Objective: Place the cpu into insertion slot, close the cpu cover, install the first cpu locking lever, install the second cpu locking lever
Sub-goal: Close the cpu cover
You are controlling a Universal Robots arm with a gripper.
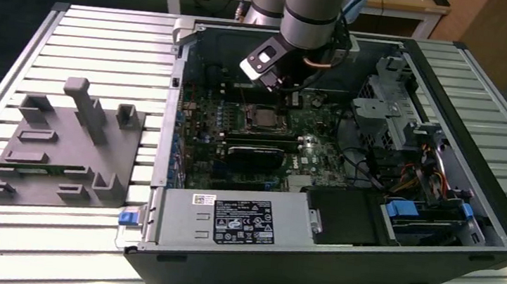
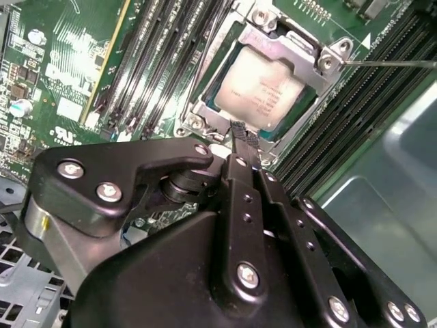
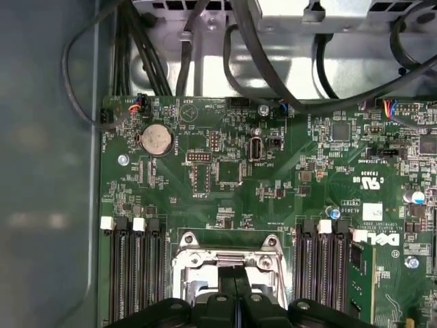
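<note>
Grey fixture plate (image 1: 59, 153): lies on the slatted tabletop (image 1: 104, 34) near its left edge in the exterior view, with its posts and blocks upright.

Open computer case (image 1: 498, 231): just beside the plate, toward the exterior view's right, covering the tabletop's middle and right. Contents noted:
- a green circuit board (image 1: 202, 137) flat on the case floor;
- a power supply box (image 1: 226, 220) along the near wall, with a blue tab (image 1: 129, 219) at its outer corner;
- a black module (image 1: 257, 149) on the board, just nearer the camera than the socket (image 1: 261, 118);
- a metal drive cage (image 1: 388, 117) and a blue bracket (image 1: 411, 212) along the right wall, with a cable bundle (image 1: 405, 176) between them.

Socket contents: in the second wrist view the chip (image 2: 263, 85) sits inside the socket, silver top up. The cover (image 2: 287, 48) lies down around the chip, which shows through its window. Long memory slots (image 3: 133, 273) flank the socket on both sides. A coin battery (image 3: 155, 139) sits on the board beyond them.

Gripper (image 2: 242, 135): fingers pressed together with nothing visible between them. The tips are at the socket's edge, and I cannot tell whether they touch it.

Obstructions: the gripper body hides the near part of the socket in both wrist views. A thin metal rod (image 2: 389, 63) runs from the socket's corner and is cut off at the picture edge; whether it is latched cannot be made out. The arm (image 1: 310, 6) blocks the case's far wall in the exterior view.
</note>
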